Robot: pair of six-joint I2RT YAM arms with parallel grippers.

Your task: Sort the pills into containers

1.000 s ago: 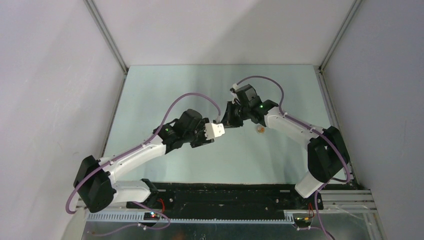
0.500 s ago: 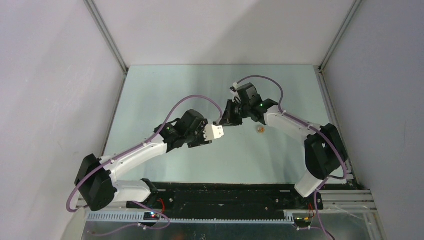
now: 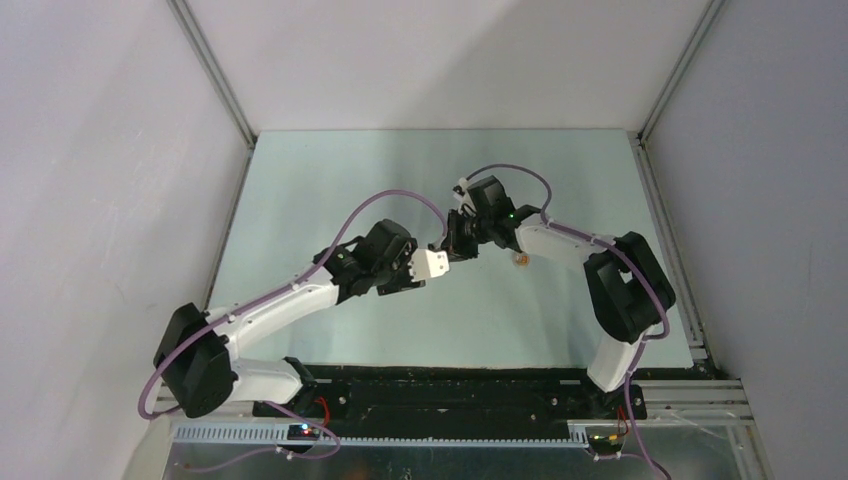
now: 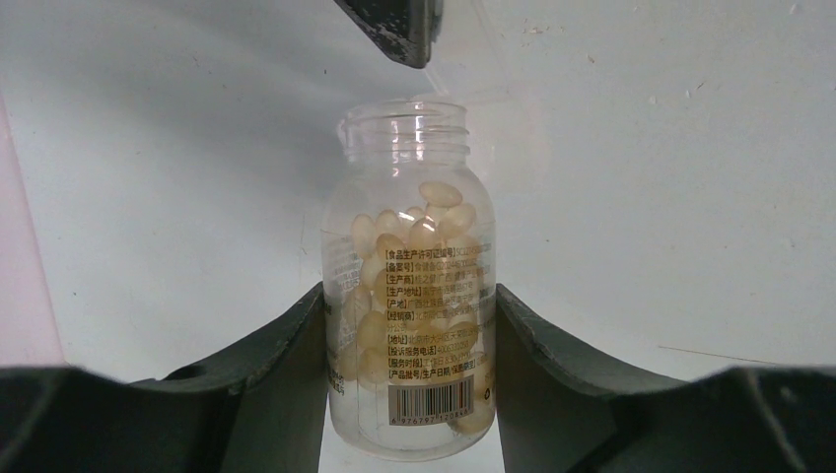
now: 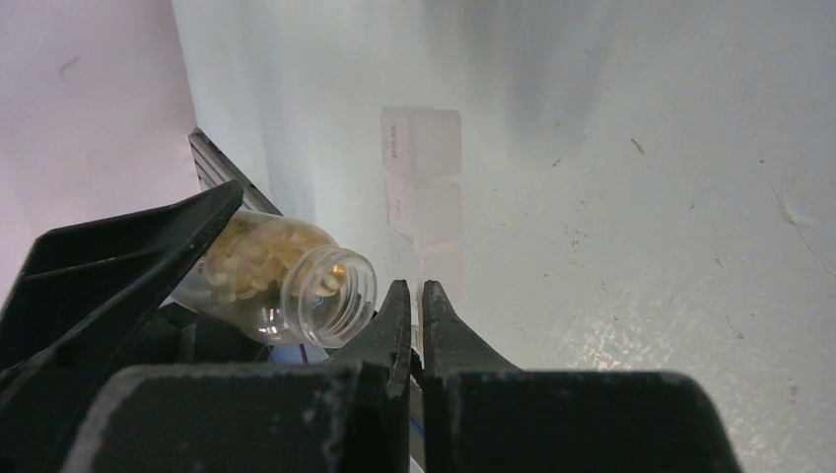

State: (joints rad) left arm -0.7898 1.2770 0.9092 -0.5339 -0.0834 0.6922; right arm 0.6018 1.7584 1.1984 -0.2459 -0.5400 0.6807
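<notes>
My left gripper is shut on a clear, uncapped, labelled bottle full of pale yellowish pills. In the right wrist view the bottle lies tilted, its open mouth just left of my right gripper, which is shut with nothing seen between the jaws. The white translucent pill box sits on the table beyond. From above, the left gripper and right gripper nearly meet, and the bottle shows at the left gripper's tip. No loose pill is visible.
A small orange-tan object lies on the table under the right forearm; I cannot tell what it is. Grey walls enclose the table on three sides. A right fingertip hangs just above the bottle mouth.
The right gripper has moved a little left and nearer, closer to the bottle mouth, and its elbow has swung inward. The left gripper stayed almost still with the bottle.
</notes>
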